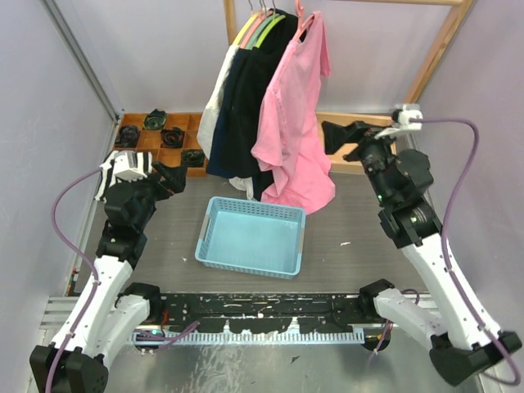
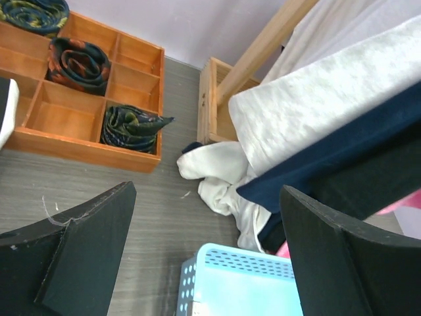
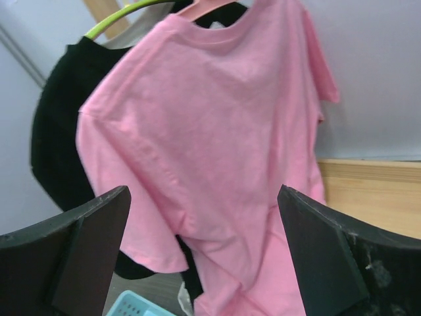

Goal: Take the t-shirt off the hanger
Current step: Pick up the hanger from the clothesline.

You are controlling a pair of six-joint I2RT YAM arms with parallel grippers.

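A pink t-shirt (image 1: 296,115) (image 3: 217,112) hangs on a pink hanger (image 1: 305,20) (image 3: 209,6) at the right end of the row of clothes on the wooden rail (image 1: 442,45). My right gripper (image 1: 332,136) (image 3: 204,197) is open, level with the shirt's lower half and just to its right, apart from the fabric. Open as well, my left gripper (image 1: 175,178) (image 2: 207,197) stays low at the left, facing the hems of the white and navy garments, with nothing between its fingers.
Black or navy shirts (image 1: 246,106) and a white one (image 1: 214,102) hang left of the pink shirt; white cloth (image 2: 220,174) touches the floor. A light blue basket (image 1: 252,237) sits below. A wooden tray of rolled ties (image 1: 160,133) stands at the back left.
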